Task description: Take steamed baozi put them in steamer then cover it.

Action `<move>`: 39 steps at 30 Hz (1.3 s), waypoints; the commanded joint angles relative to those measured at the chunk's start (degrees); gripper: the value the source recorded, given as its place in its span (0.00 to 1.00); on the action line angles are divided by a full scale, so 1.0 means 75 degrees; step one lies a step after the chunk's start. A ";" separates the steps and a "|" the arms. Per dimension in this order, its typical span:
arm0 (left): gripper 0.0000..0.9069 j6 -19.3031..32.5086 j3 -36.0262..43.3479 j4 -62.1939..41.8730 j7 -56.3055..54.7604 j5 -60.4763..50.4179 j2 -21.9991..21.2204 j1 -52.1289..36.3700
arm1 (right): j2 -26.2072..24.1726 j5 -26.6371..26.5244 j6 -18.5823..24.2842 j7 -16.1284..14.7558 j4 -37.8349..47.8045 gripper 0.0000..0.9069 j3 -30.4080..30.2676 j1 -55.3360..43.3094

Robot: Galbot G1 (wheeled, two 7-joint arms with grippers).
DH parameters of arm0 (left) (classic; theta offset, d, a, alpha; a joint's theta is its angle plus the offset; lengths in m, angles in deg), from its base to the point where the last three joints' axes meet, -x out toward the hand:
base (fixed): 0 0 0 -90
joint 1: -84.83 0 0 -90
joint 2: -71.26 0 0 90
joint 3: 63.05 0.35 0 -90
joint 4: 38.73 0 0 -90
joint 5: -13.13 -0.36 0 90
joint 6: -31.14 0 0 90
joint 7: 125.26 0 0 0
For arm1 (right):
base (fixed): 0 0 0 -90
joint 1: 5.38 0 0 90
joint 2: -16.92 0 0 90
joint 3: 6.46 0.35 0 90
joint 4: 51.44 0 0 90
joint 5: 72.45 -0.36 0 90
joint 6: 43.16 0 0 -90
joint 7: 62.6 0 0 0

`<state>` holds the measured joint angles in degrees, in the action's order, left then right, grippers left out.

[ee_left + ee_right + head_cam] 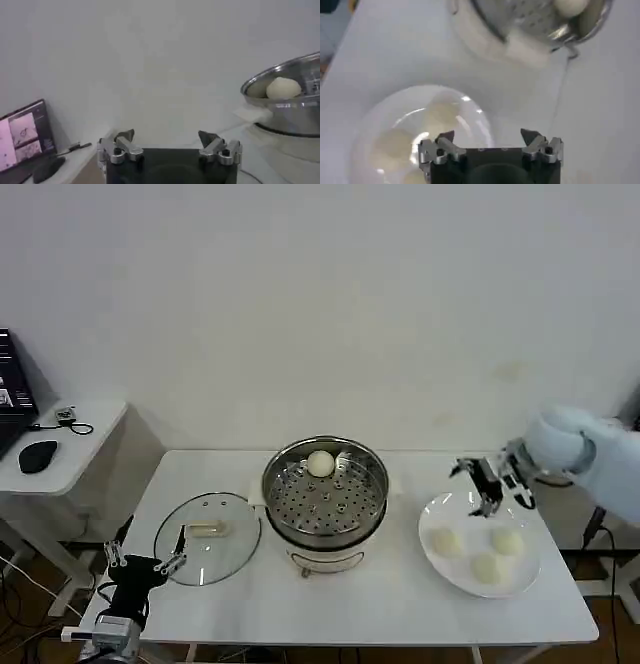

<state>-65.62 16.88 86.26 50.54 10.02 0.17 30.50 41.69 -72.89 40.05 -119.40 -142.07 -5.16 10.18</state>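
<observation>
While the right gripper (492, 484) hangs open over the plate (432, 556), the cover (208, 536) handle seemingly lies crosswise.

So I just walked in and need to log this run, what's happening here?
The robot is moving buns from the plate into the steamer. One bun already sits in the basket; three buns remain on the plate. The right gripper hovers open above the plate's far edge, holding nothing. The left gripper waits open at the table's near left, by the lid, which lies on the table beside the steamer.
</observation>
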 commanded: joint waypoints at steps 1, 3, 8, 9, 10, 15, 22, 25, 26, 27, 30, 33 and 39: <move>1.00 -0.0021 -0.0049 -0.0013 0.0009 0.0000 0.0078 -0.0015 | -0.0255 0.0524 -0.0279 0.0086 0.0229 1.00 0.1547 0.2742; 1.00 -0.0032 -0.0071 -0.0036 0.0008 -0.0013 0.0060 -0.0018 | 0.0034 0.0627 -0.0293 0.0118 0.0564 1.00 0.1734 0.2910; 1.00 -0.0031 -0.0106 -0.0058 0.0007 -0.0039 0.0008 0.0013 | 0.0524 0.0919 -0.0230 0.0136 0.1251 1.00 0.1967 0.3087; 1.00 -0.0030 -0.0121 -0.0064 0.0007 -0.0040 0.0005 0.0015 | 0.0656 0.1007 -0.0192 0.0150 0.1369 1.00 0.2034 0.3128; 1.00 -0.0029 -0.0139 -0.0070 0.0010 -0.0041 0.0002 0.0016 | 0.0781 0.1052 -0.0163 0.0166 0.1497 1.00 0.2079 0.3145; 1.00 -0.0027 -0.0209 -0.0086 0.0012 -0.0044 -0.0008 0.0023 | 0.1330 0.1115 -0.0090 0.0195 0.1994 1.00 0.2159 0.3132; 1.00 -0.0026 -0.0292 -0.0095 0.0025 -0.0067 -0.0023 0.0046 | 0.1849 0.1105 -0.0103 0.0183 0.2288 1.00 0.2051 0.3011; 1.00 -0.0029 -0.0337 -0.0112 0.0025 -0.0063 -0.0029 0.0047 | 0.1989 0.1128 -0.0144 0.0175 0.2363 1.00 0.1975 0.2983; 1.00 -0.0027 -0.0343 -0.0115 0.0026 -0.0064 -0.0033 0.0047 | 0.2040 0.1144 -0.0151 0.0175 0.2392 1.00 0.1959 0.2973; 1.00 -0.0026 -0.0345 -0.0113 0.0025 -0.0063 -0.0038 0.0048 | 0.2100 0.1168 -0.0169 0.0175 0.2439 1.00 0.1950 0.2959; 1.00 -0.0028 -0.0343 -0.0115 0.0023 -0.0064 -0.0071 0.0044 | 0.2192 0.1185 -0.0221 0.0157 0.2518 0.96 0.1898 0.2931; 1.00 -0.0028 -0.0345 -0.0118 0.0023 -0.0065 -0.0096 0.0044 | 0.2194 0.1283 -0.0330 0.0086 0.2507 0.87 0.1862 0.2911; 1.00 -0.0027 -0.0348 -0.0115 0.0022 -0.0062 -0.0116 0.0041 | 0.2126 0.1304 -0.0448 0.0018 0.2478 0.73 0.1831 0.2827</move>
<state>-65.82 14.33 85.44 50.72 9.53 -0.70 30.82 55.79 -63.87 37.71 -118.83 -125.03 8.53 31.25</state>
